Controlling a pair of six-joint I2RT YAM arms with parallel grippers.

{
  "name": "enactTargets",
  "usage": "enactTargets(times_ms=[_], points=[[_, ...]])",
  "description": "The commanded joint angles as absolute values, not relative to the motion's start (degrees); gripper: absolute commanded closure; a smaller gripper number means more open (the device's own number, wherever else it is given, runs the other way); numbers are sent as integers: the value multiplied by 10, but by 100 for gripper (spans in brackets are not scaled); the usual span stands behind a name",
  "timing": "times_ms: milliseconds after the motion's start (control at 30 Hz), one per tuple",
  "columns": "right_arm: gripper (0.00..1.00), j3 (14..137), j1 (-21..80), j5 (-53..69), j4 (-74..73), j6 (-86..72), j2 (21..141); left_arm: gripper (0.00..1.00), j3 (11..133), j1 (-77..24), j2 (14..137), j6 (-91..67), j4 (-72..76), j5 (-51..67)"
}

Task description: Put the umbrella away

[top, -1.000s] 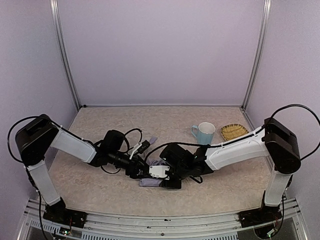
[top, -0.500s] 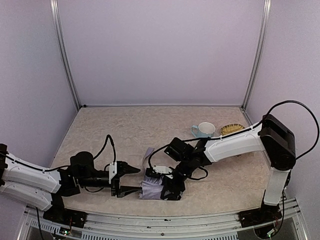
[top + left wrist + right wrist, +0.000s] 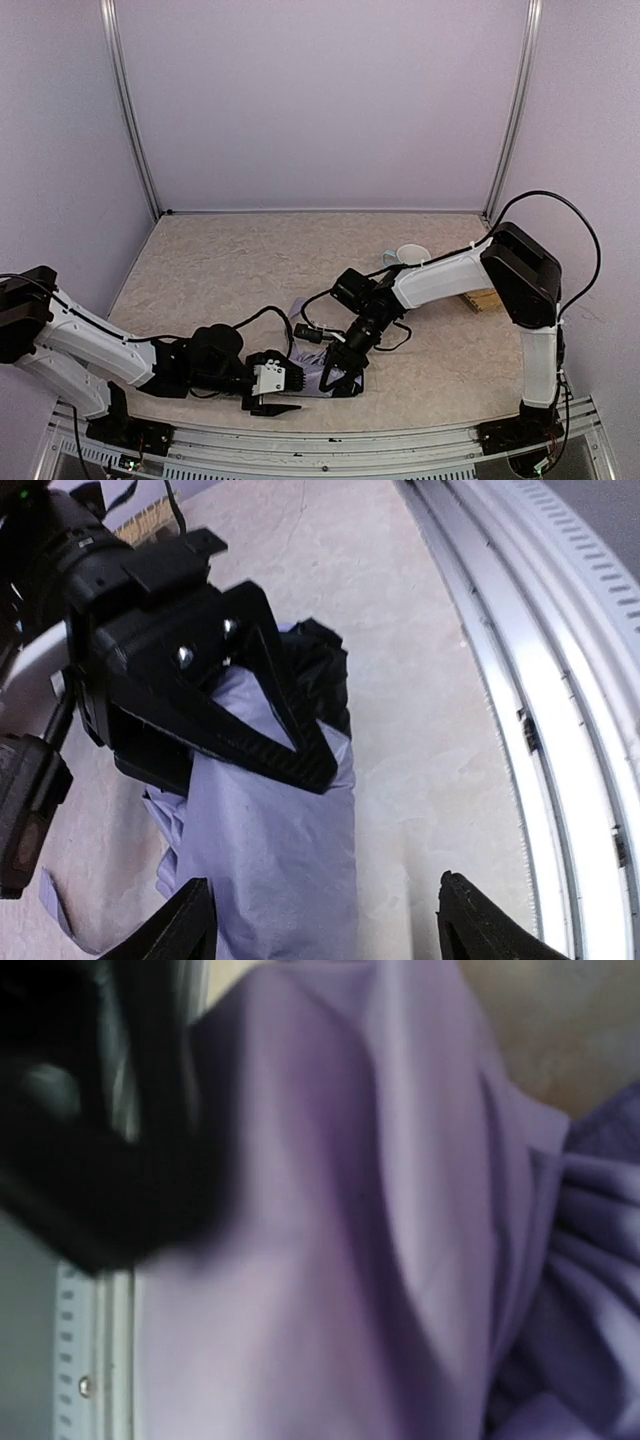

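Though crumpled, umbrella (image 3: 270, 860) lengthwise beside front rail (image 3: 560, 710), black end rightward.

**Both arms low, grippers meeting in the middle**

The left arm (image 3: 100, 350) is stretched out pretty flat, running from the far left toward the center and staying low. The left gripper (image 3: 277, 393) points to the right, and its wrist cam shows the fingertips (image 3: 190, 930) standing wide apart.

The right arm (image 3: 440, 280) rises to its elbow on the right, then slopes down and left toward the center. The right gripper (image 3: 336, 372) tips downward, just beside the left one. Only one blurry finger (image 3: 110, 1160) shows up in its own cam, so I can't tell how its jaws stand.
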State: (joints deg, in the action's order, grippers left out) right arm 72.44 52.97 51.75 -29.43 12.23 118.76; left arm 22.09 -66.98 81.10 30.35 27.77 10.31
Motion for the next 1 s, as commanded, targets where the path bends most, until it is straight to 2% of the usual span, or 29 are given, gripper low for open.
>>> enactTargets(times_ms=[0,200,300,400,500,600,733,967], points=[[66,702,530,461,-369,138,1265,26,263,-673,879,320,286,-22],[64,711,526,476,-367,151,1271,31,313,-671,953,306,250,-47],[61,715,521,479,-363,150,1266,41,323,-666,966,296,228,-15],[46,708,513,471,-337,134,1242,57,346,-656,980,280,170,14],[30,686,501,455,-284,107,1189,67,372,-638,992,263,107,68],[19,640,490,439,-201,75,1106,75,389,-620,1000,237,75,133],[13,560,477,381,-107,42,999,78,409,-611,1018,212,45,179],[11,437,484,241,-22,42,837,80,459,-589,1071,184,-19,271]])
